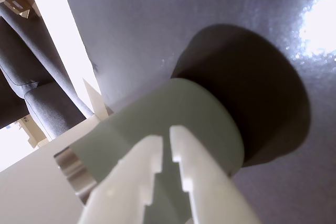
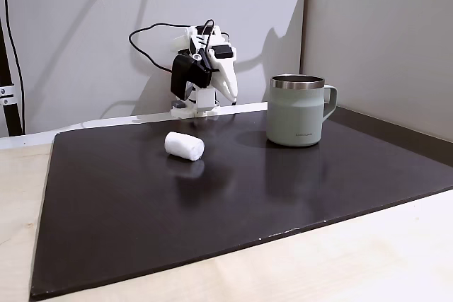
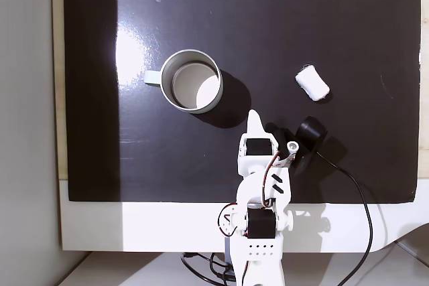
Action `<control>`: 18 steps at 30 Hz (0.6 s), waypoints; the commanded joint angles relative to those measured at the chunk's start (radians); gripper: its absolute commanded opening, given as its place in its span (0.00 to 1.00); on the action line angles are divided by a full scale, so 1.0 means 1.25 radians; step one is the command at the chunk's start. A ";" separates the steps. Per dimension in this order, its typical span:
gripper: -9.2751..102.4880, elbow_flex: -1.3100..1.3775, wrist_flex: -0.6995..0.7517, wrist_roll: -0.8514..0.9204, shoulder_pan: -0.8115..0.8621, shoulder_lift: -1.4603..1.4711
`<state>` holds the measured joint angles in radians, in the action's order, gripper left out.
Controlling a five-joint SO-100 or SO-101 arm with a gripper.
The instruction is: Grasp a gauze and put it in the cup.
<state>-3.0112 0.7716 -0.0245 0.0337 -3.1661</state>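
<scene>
While the arm sits folded at the mat's edge, things lie thus:
Claw [image 1: 167,142]: clenched on nothing, fingers nearly touching, tip pointing toward the cup.
Cup [image 2: 296,111]: upright on the black mat [image 2: 233,196], handle turned away from the arm, nothing inside in the top-down fixed view.
Gauze [image 2: 184,146]: on its side on the mat, well apart from the cup, untouched.
Mat: lies on the pale tabletop [image 2: 368,259].

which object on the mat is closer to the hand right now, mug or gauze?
The mug. In the top-down fixed view the hand points toward it, tips just off its shadowed side; the gauze roll lies farther away, to the right. The mug fills the wrist view's foreground.
</scene>
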 commanded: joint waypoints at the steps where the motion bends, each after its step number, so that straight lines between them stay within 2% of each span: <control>1: 0.08 0.005 -0.025 0.079 -0.050 -0.009; 18: 0.08 0.005 -0.026 0.082 -0.048 -0.009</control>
<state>-3.0112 0.7716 0.0614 -0.0245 -3.1661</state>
